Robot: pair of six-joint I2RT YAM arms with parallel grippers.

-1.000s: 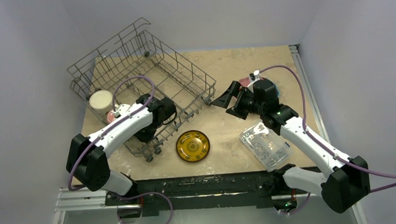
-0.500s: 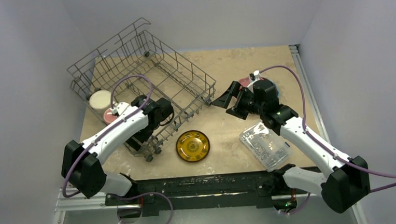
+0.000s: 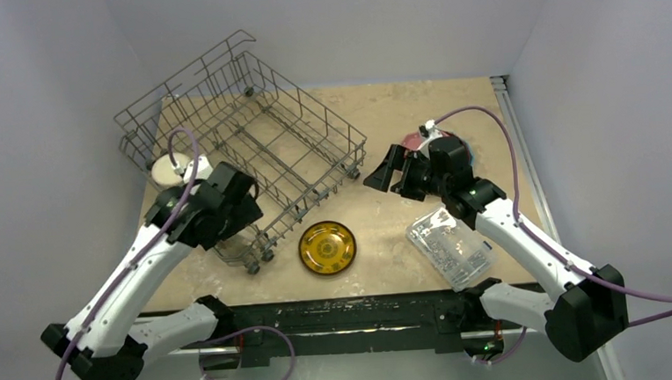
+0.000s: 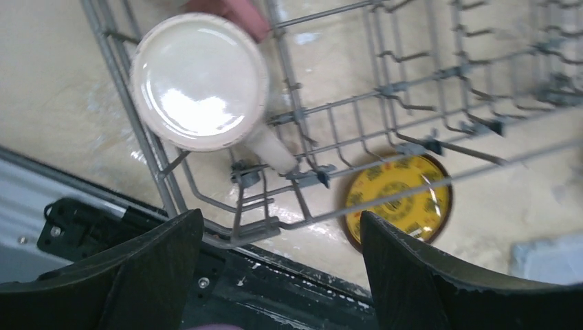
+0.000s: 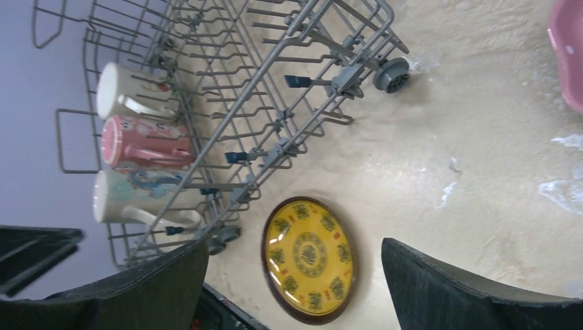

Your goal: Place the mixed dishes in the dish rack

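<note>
Beige mottled desk [image 3: 415,106], pale grey walls [image 3: 349,22] around. Dish rack [image 3: 250,134] far-left, three mugs [image 5: 141,141] in near end; yellow patterned plate [image 3: 327,247] on desk beside it. Left hand [image 4: 278,220], right hand [image 5: 294,247] wide, empty.

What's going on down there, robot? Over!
Open, empty: left tool, right tool. Three mugs in dish rack. On table beside it: yellow plate, nothing covering.
</note>
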